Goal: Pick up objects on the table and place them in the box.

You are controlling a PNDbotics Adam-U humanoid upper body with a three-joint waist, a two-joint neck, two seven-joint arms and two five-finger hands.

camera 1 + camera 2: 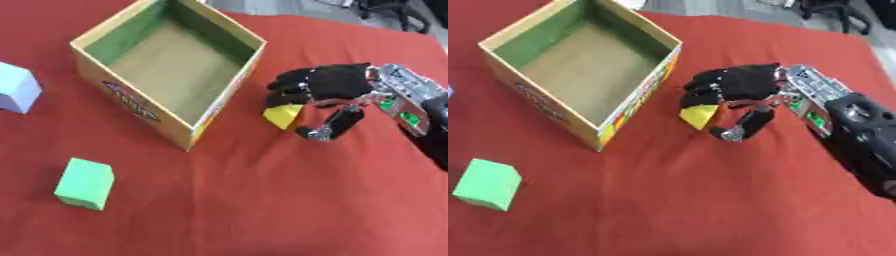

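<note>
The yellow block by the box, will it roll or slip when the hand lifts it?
The yellow block has flat faces and corners, so it probably won't roll. It looks rigid, keeping its shape under the right hand curled over it. Only fingertips seem to pinch it, so it might twist or slip.

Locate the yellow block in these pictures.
In both eye views the yellow block sits right of centre, just right of the box, under the curled fingers of the right hand, above the red cloth.
</note>
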